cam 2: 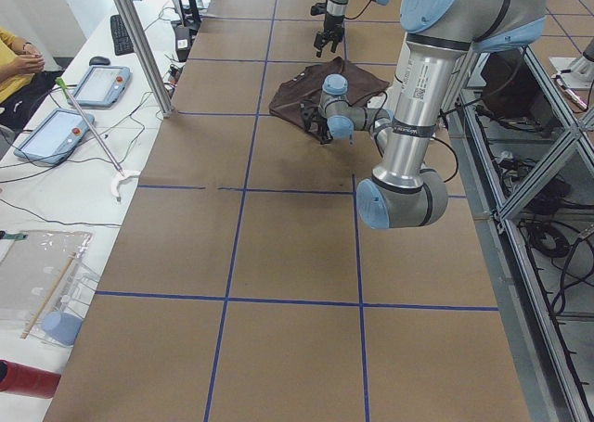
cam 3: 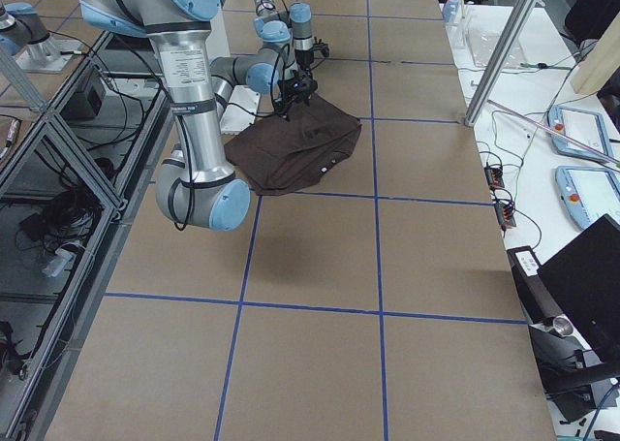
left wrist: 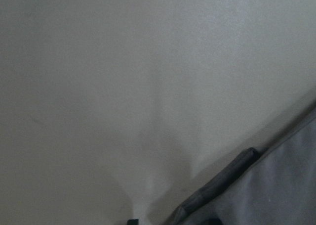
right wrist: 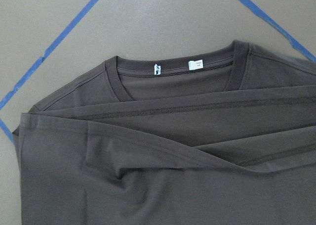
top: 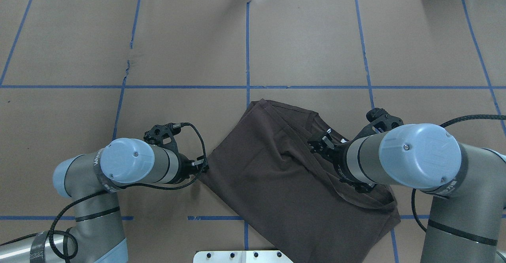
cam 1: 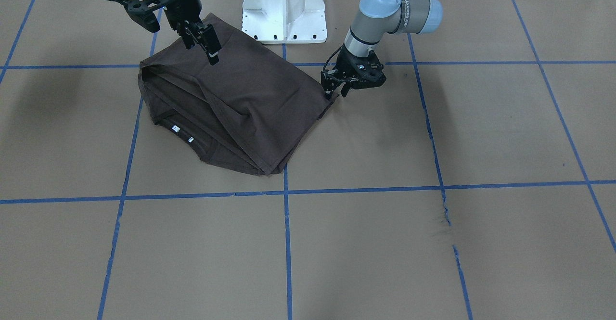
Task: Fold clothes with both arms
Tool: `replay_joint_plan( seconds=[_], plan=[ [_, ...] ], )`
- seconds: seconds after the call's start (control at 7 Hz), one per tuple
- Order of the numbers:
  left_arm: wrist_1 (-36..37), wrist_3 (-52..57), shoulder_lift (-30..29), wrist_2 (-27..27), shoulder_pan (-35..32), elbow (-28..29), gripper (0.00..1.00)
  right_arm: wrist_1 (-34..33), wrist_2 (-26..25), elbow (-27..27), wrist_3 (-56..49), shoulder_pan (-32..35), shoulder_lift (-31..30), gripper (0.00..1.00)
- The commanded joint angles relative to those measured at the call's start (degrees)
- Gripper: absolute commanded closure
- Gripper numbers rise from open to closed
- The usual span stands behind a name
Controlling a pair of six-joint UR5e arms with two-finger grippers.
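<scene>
Finishing this fold well will likely depend on both arms drawing the cloth evenly; the paper-covered table (cam 1: pixel 433 243) offers flat room on every side; the dark brown T-shirt (cam 1: pixel 250 98) lies on it just in front of the white pedestal base (cam 1: pixel 284 7), to the robot's right of centre, doubled over with slack ridges across its middle and its ribbed collar (right wrist: pixel 113 79) on the side away from the robot; the right arm (top: pixel 415 156) reaches over the cloth, while the left arm (top: pixel 130 166) ends at one corner; the right gripper (cam 1: pixel 204 45) hangs above the shirt, fingers parted, nothing between them; the left gripper (cam 1: pixel 331 90) sits at the corner hem, and I cannot tell whether it pinches the cloth or merely touches it; the right one should take a matching corner low and square, then both should pull taut to flatten the ridges before laying over, leaving the white neck tags (right wrist: pixel 195 64) inside.
</scene>
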Motion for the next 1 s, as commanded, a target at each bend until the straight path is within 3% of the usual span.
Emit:
replay_joint_plan(
  seconds=[0.0, 0.14, 0.29, 0.86],
  plan=[
    [-0.01, 0.03, -0.15, -0.08, 0.18, 0.21, 0.64, -0.1, -0.02, -0.09, 0.0, 0.13, -0.07, 0.0],
    [-0.01, 0.03, -0.24, -0.16, 0.18, -0.22, 0.89, -0.19, 0.06, 0.0, 0.0, 0.13, -0.07, 0.0],
    [-0.01, 0.03, -0.24, -0.25, 0.18, -0.23, 1.0, -0.19, 0.06, -0.09, 0.0, 0.13, -0.07, 0.0],
    [1.92, 3.35, 1.96, 0.01, -1.39, -3.31, 1.0, -0.28, 0.06, 0.0, 0.0, 0.75, -0.16, 0.0]
  ],
)
